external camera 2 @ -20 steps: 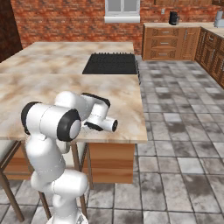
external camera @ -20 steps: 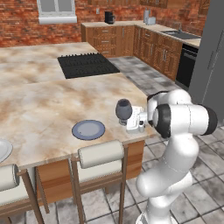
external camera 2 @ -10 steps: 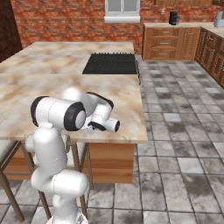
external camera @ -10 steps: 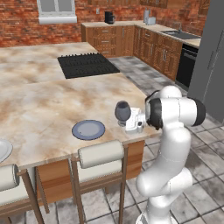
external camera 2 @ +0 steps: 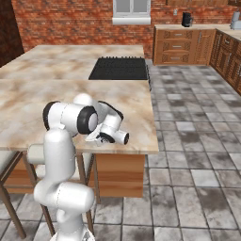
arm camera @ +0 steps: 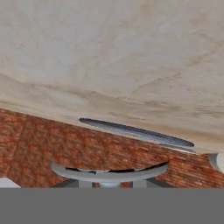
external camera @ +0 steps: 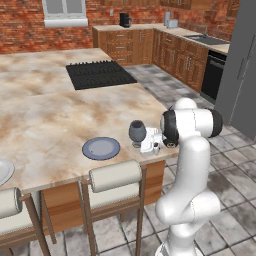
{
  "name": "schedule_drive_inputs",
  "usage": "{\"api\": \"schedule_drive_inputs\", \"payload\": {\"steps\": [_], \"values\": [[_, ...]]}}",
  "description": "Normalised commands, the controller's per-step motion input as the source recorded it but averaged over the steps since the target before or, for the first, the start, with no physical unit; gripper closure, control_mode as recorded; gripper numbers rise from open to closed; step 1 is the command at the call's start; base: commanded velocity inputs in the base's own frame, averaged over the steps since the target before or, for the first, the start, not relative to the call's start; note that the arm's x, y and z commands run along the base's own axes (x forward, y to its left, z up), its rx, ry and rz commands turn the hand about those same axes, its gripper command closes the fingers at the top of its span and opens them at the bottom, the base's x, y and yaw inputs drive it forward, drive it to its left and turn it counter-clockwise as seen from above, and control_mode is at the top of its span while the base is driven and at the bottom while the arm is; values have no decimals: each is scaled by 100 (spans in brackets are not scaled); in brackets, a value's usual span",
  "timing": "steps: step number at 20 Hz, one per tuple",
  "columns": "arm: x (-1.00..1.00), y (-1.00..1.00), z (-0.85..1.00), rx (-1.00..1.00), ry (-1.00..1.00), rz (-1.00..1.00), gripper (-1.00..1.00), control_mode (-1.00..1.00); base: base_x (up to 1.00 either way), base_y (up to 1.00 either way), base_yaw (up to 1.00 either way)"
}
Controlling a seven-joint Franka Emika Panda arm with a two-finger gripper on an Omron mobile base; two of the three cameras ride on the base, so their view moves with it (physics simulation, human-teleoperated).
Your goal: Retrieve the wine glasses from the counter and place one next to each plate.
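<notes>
The dark grey-blue wine glass (external camera: 137,131), rounded bowl on a short stem, stands upright near the table (external camera: 45,125) edge, just right of a pale round plate (external camera: 101,148). The end effector (external camera: 150,145) is clamped around its stem. A padded stool (external camera: 115,176) sits below; another plate (external camera: 4,171) lies far left.

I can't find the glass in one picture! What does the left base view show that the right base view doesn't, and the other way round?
Left base view: a wine glass beside a plate near the island's edge, and a tall grey unit. Right base view: the white arm stands in front of that spot, and there is a dark wall at far left. Both: the arm, the black cooktop, the brick wall and the window.
</notes>
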Motion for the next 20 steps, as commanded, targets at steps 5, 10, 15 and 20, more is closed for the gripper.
{"api": "schedule_drive_inputs", "payload": {"steps": [5, 10, 15, 20], "values": [[26, 5, -36, 0, 8, 0, 100, -100, 0, 0, 0], [27, 4, -28, 0, 6, 0, 100, -100, 0, 0, 0], [35, 1, -17, 0, 1, 0, 100, -100, 0, 0, 0], [20, 6, -25, 0, 0, 0, -100, -100, 0, 0, 0]]}}
